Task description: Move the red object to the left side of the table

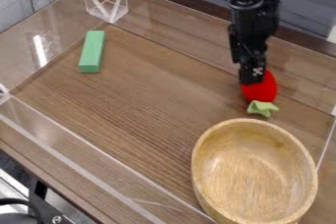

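The red object [262,88], a small rounded toy fruit with a light-green leafy end [264,108], lies on the right side of the wood-grain table [144,110]. My black gripper [250,71] reaches down from the top and hangs right over the fruit's upper left edge, partly covering it. Its jaws stand open, and I cannot tell whether the fingertips touch the fruit.
A wooden bowl [254,175] sits at the front right, just below the fruit. A green rectangular block [92,50] lies at the left rear. Low clear acrylic walls [53,135] edge the tabletop, with a clear corner piece [105,7] at the back left.
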`<state>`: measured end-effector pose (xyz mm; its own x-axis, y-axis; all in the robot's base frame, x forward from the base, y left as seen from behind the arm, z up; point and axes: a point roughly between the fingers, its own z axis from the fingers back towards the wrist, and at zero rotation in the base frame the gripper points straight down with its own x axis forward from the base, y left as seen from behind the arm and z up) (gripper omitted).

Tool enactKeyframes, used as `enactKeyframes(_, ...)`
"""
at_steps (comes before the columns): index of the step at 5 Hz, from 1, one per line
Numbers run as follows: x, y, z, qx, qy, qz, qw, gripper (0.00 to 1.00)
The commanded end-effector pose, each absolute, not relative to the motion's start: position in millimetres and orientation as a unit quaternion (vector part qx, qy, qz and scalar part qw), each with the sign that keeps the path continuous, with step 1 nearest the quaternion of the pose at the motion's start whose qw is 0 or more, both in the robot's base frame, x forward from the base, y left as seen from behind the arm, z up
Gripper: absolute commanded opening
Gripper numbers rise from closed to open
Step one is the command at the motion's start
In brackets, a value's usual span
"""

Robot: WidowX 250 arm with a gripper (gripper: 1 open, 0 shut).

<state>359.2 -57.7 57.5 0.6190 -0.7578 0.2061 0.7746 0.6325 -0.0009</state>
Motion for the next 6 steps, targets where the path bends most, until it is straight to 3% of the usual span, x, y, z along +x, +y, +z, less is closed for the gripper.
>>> enactKeyframes(1, 364.3, -66.9, 64.0, -0.039, -0.110, -0.410, 0.904, 0.00)
enactKeyframes(2, 363.9, -71.1, 71.8, -0.030, -0.116, -0.388, 0.914, 0.00)
enactKeyframes(5, 360.7, -50.4, 142.5, 0.023, -0.159, -0.342, 0.926, 0.00)
enactKeyframes(6, 354.6, -52.2, 150.2, 0.024, -0.159, -0.329, 0.930, 0.00)
